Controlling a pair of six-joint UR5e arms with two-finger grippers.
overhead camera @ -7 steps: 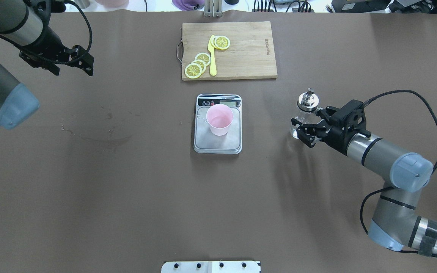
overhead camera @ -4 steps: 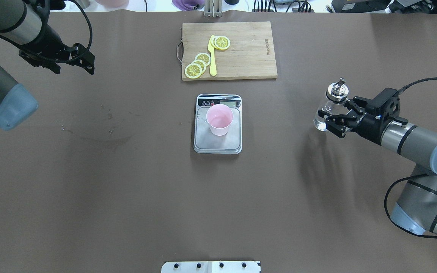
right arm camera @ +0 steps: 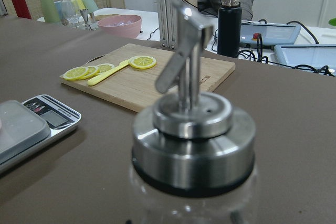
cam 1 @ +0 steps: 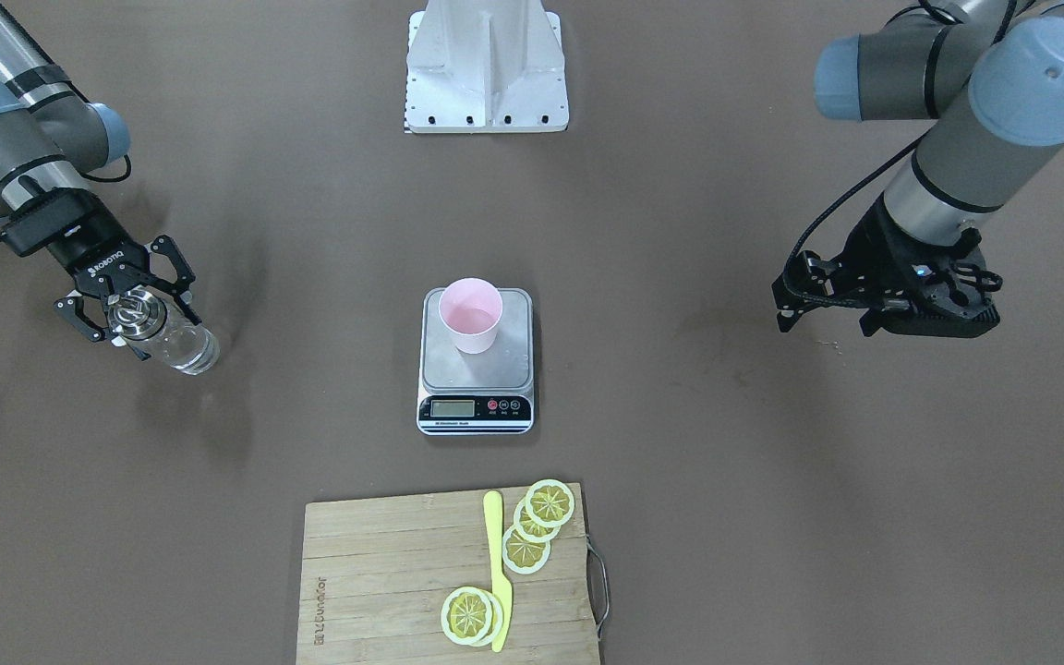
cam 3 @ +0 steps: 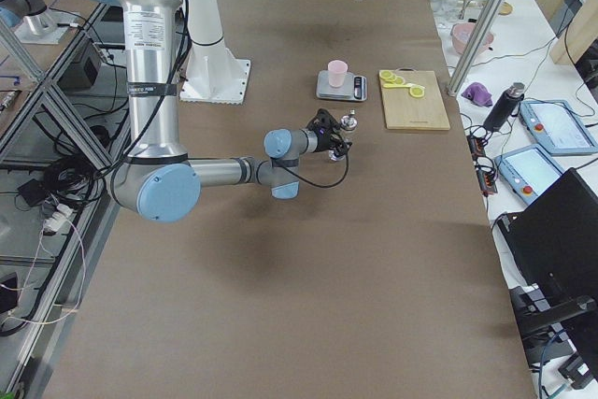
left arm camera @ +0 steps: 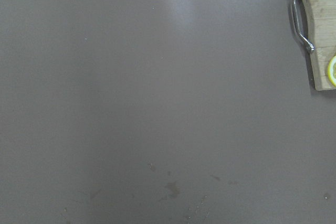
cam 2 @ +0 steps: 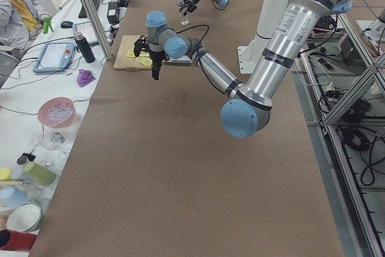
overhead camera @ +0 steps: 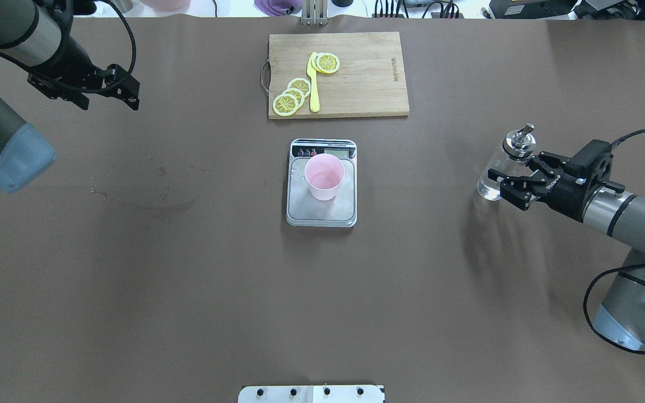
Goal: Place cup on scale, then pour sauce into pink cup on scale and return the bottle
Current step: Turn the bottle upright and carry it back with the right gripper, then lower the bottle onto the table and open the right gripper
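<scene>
Hanging over the brown surface, the right gripper is seen with its jaws clenched on the glass bottle. The bottle is held tilted, its silver pourer cap uppermost, well to the right of the scale. At about the same depth, the pink cup is stood upright on the scale's steel platform. Farther off, the left gripper is held with jaws released and nothing between them. Farthest, lemon slices and a yellow knife are laid on the wooden cutting board.
</scene>
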